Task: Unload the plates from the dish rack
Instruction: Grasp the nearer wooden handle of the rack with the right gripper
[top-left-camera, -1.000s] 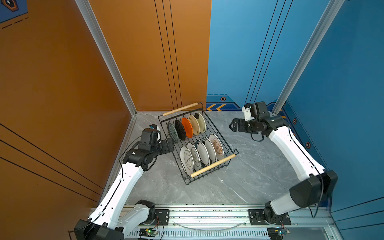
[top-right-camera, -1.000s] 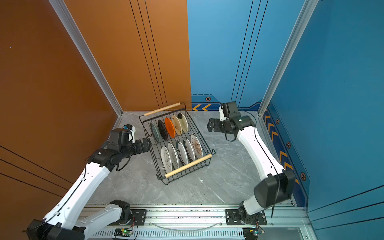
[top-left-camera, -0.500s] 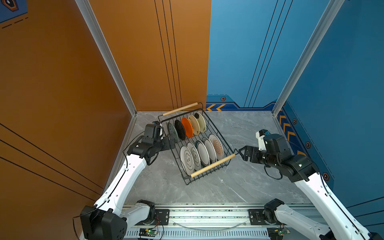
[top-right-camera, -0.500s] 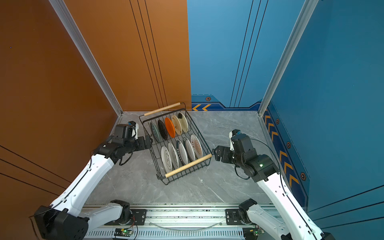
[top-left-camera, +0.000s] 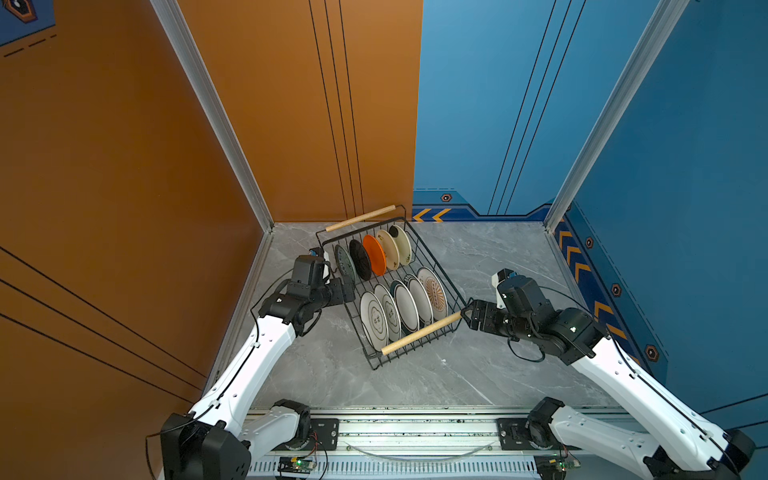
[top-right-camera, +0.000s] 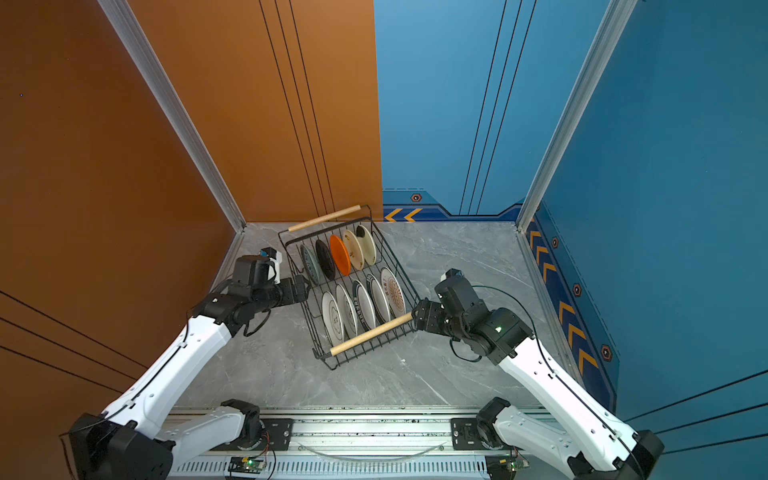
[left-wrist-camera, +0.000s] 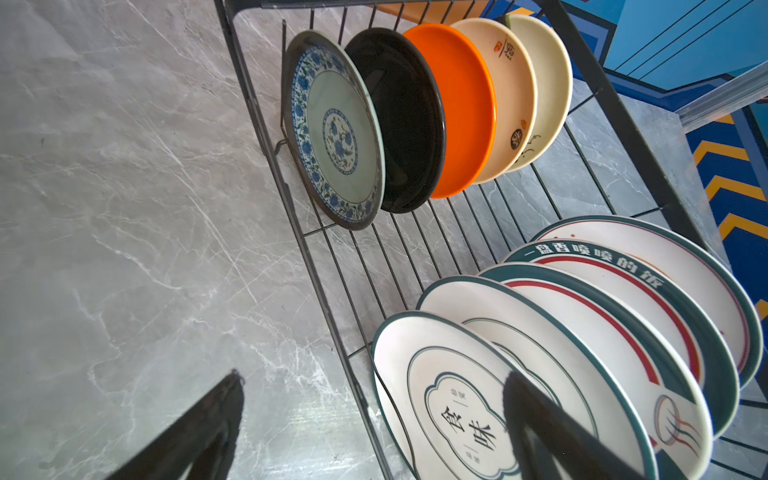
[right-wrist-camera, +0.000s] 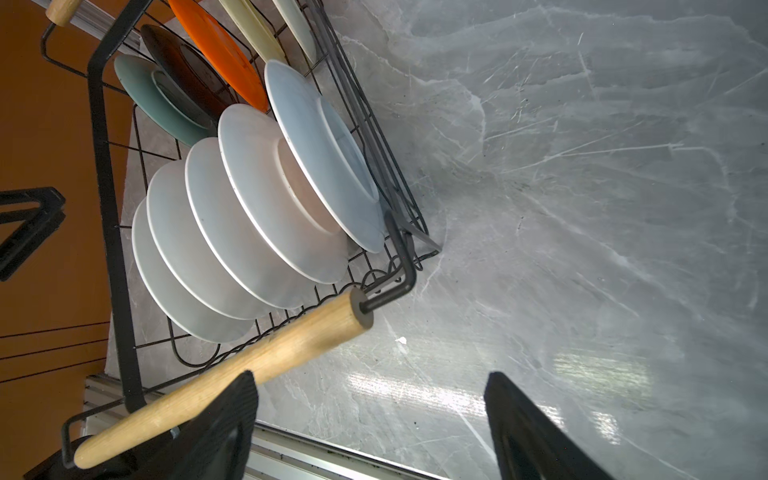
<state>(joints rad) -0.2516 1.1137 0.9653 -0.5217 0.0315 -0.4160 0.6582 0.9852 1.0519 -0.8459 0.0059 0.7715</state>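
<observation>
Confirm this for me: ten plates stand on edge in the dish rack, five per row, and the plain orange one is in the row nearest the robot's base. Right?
No. The orange plate stands in the far row, in the middle, between the black plate and a cream plate; both top views show it. The rest is right: ten stand on edge in the dish rack, five per row.

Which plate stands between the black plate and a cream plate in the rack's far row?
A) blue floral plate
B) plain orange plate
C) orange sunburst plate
B: the left wrist view shows the plain orange plate right between the black plate and a cream plate.
</observation>
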